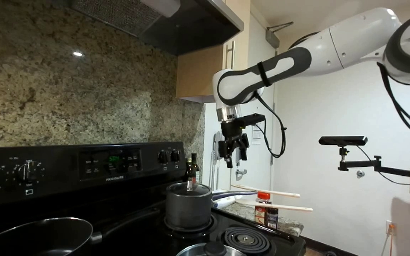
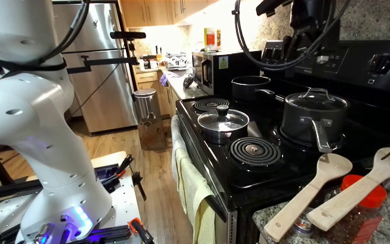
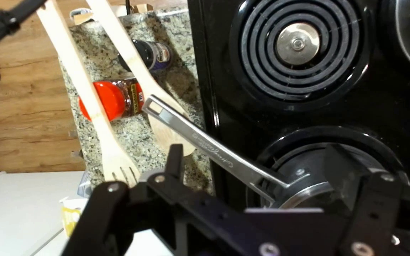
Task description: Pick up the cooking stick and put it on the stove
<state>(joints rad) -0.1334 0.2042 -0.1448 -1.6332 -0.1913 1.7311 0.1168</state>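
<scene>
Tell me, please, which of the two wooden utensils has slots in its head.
The slotted turner, whose handle crosses the red lid in the wrist view; the wooden spoon, nearer the stove, shows no such slots.

In the wrist view, the handle point(image 3: 208, 145) of the lidded saucepan point(image 3: 306, 177) partly hides the oval head of the wooden spatula-spoon point(image 3: 142, 73), whose grip is cropped at top; the gripper point(image 3: 258, 160) obscures much of the saucepan; lettering on the black-capped bottle point(image 3: 160, 55) is too small to read. In an exterior view, the bottom edge cuts off the black pan point(image 1: 45, 234) and a glass lid point(image 1: 214, 249).
</scene>
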